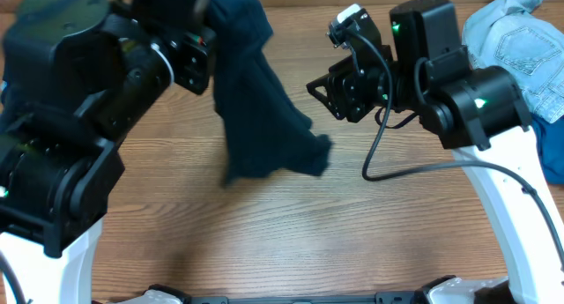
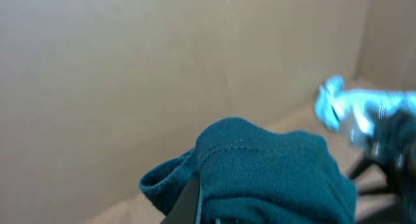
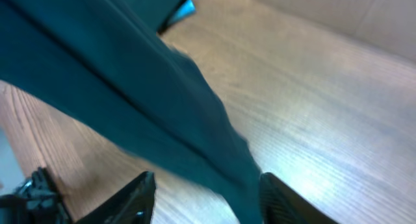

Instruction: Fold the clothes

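The left claw [image 2: 198, 208] was clamped shut on a bunched fold of the dark navy shirt [image 1: 260, 119]. In its wrist view the cloth humped up directly over the fingers, a stitched seam running across the top of the hump. Only one dark finger [image 2: 186, 199] showed, pressed against the fabric. From that grip the shirt hung down below the left claw as a long, twisted drape. Its lower end hung in the air above the wooden table [image 1: 264, 242], between the two claws and nearer the right one.

The right claw [image 3: 205, 191] was partly open, its two fingers [image 3: 138, 201] standing well apart. A band of the shirt crossed diagonally in front of them, and its lower edge dropped into the gap between them. Neither finger was pressed on the cloth, so this claw had hold of nothing. In the overhead view it sat just beside the hanging shirt, on the side away from the left claw.

A pale denim garment [image 1: 511, 40] lay behind the right claw, beyond its arm, at the far corner of the table. A plain cardboard wall [image 2: 130, 68] stood ahead of the left claw.
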### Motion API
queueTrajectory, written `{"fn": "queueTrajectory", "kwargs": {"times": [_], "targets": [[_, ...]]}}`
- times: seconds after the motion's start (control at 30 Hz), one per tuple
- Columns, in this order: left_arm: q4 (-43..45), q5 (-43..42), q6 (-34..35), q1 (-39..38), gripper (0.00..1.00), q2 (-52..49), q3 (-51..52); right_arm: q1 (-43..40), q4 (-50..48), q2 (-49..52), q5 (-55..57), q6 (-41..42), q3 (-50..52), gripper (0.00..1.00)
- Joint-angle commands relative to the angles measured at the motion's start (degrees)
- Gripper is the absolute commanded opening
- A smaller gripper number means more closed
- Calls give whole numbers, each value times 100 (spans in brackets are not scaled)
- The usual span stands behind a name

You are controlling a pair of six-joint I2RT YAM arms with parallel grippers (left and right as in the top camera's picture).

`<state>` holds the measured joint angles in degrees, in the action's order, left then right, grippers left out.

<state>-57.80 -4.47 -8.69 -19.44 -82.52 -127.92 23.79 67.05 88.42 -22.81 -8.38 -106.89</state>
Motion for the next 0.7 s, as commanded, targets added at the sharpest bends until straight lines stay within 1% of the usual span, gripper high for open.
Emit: {"fn": "queueTrajectory", "kwargs": {"times": [0.0,0.17,0.27,0.37,0.5,0.53,0.6,0.63,0.67], "targets": [[398,601,470,35,4,101,-214,63,37,109,-225,267,-61,59],[973,955,767,35,4,87,-214,66,13,114,-433,267,2,65],[1366,1115,905,31,4,83,-214,94,-50,114,-691,267,2,66],[1631,1244,1095,26,4,48,-214,234,-120,114,-702,267,2,66],[1974,1388,1373,22,4,-66,-214,662,-354,166,-656,291,2,66],[2057,1456,1394,24,4,-94,-214,778,-411,188,-494,448,2,66],[2240,1631,1475,22,4,-149,-214,1019,-514,254,216,968,2,66],[2345,1692,1475,22,4,-177,-214,1093,-533,278,457,1088,2,67],[2463,1722,1473,22,4,-188,-214,1222,-588,304,785,1270,2,71]]}}
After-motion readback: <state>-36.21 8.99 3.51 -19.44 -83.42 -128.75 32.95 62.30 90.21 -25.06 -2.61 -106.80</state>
